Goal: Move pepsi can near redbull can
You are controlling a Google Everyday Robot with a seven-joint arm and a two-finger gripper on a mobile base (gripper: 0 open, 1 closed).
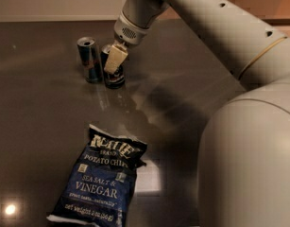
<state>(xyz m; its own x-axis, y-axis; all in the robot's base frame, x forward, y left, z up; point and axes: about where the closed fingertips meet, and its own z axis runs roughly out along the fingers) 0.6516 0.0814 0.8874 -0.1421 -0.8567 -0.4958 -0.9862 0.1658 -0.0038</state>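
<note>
Pincer (113, 63) opening around pepsi can (115, 79), just beside redbull can (90, 60).

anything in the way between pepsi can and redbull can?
Nothing visible. The gripper is releasing the pepsi can, which stands just right of the redbull can in the camera view, only a narrow gap between them. The chip bag lies well nearer the camera, off that path.
</note>
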